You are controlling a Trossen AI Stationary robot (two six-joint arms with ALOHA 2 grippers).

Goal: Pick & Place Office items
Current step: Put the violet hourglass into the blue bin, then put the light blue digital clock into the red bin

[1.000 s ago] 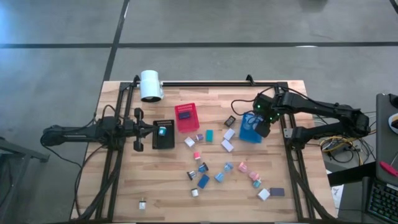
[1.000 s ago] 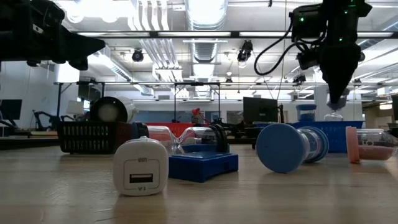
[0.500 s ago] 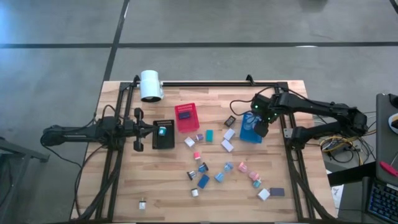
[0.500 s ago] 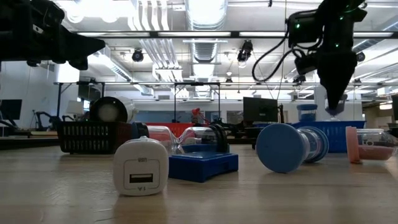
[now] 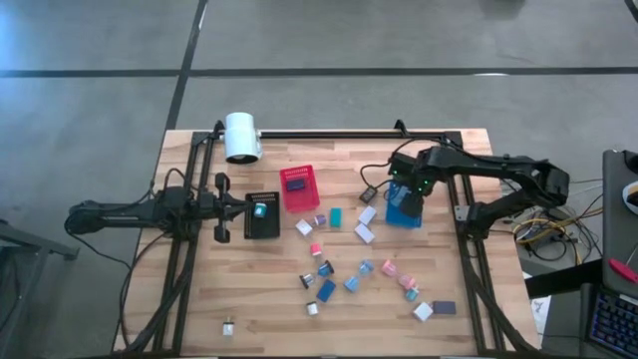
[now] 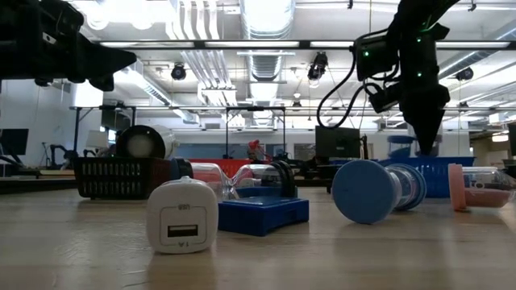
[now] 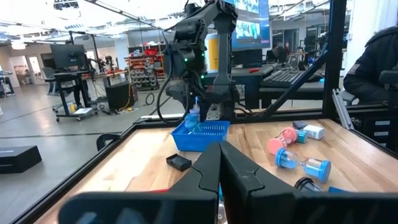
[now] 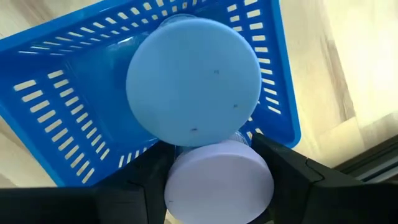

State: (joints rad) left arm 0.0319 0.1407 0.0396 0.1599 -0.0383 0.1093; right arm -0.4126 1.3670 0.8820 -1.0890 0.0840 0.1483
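The office items [image 5: 349, 261] lie scattered over the middle and near-right part of the wooden table [image 5: 269, 309]. Over the blue slotted bin [image 5: 401, 211], near the table's right edge, we see the right gripper [image 5: 407, 202] with its fingers clamped on a lavender sand timer [image 8: 214, 149], whose round end cap faces the wrist camera. To do this step well, we think we should lower the timer inside the bin walls and spread the fingers only when it is low. The left gripper [image 5: 249, 207] waits closed and empty over the black bin [image 5: 262, 214], toward the left edge.
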